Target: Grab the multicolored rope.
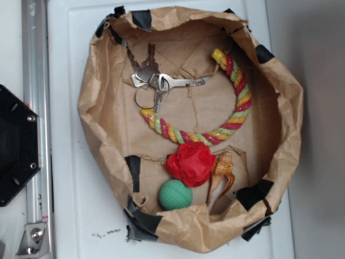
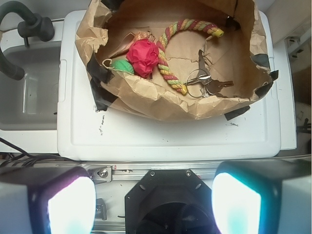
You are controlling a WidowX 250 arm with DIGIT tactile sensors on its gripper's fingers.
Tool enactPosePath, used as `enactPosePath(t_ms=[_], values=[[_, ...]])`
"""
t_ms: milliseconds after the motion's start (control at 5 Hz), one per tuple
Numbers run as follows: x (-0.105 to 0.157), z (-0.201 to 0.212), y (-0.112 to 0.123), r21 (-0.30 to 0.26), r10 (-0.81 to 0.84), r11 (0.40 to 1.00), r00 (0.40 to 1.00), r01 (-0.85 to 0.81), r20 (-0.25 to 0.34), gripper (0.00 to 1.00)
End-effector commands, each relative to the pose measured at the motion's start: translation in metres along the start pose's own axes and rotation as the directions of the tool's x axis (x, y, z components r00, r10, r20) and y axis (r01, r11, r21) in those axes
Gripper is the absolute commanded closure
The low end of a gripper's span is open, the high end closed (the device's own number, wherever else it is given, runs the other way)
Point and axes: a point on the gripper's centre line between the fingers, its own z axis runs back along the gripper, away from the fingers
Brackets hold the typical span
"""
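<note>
The multicolored rope [image 1: 237, 102] lies inside a brown paper tray [image 1: 291, 113] whose corners are fixed with black tape. In the exterior view the rope forms a curve from the upper centre-right of the frame, down the right, and back to the centre; its strands are red, yellow and green. One end lies just beside a bunch of keys [image 1: 153, 78] at centre-left of the tray floor. The lower bend of the rope touches a red paper ball [image 1: 190, 163]. A green ball [image 1: 175, 194] sits below the red ball, and a brown shell [image 1: 222, 175] lies just to the right of both.

The tray rests on a white table [image 1: 70, 140].

In the wrist view the tool [image 2: 154, 200] occupies the bottom of the frame, its two fingers [image 2: 61, 202] spread wide at the lower left and lower right corners. The tool holds nothing and is well apart from the rope, which appears in the upper centre of that frame.
</note>
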Motion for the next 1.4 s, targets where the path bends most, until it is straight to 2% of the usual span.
enactPosePath(t_ms=[0, 200, 400, 600, 800, 1000, 1200], values=[[0.0, 0.0, 0.0, 0.0, 0.0, 1.0, 1.0, 0.0, 0.0, 0.0], [0.044, -0.055, 0.016, 0.079, 0.084, 0.994, 0.989, -0.075, -0.121, 0.0], [0.092, -0.084, 0.024, -0.005, 0.284, 0.959, 0.958, -0.284, 0.026, 0.0], [0.107, -0.096, 0.041, -0.085, 0.425, 0.905, 0.896, -0.417, 0.131, 0.0], [0.128, -0.132, 0.053, -0.122, 0.596, 0.803, 0.773, -0.584, 0.218, 0.0], [0.153, -0.164, 0.046, -0.088, 0.644, 0.763, 0.741, -0.641, 0.188, 0.0], [0.177, -0.186, 0.05, -0.033, 0.618, 0.781, 0.764, -0.624, 0.188, 0.0]])
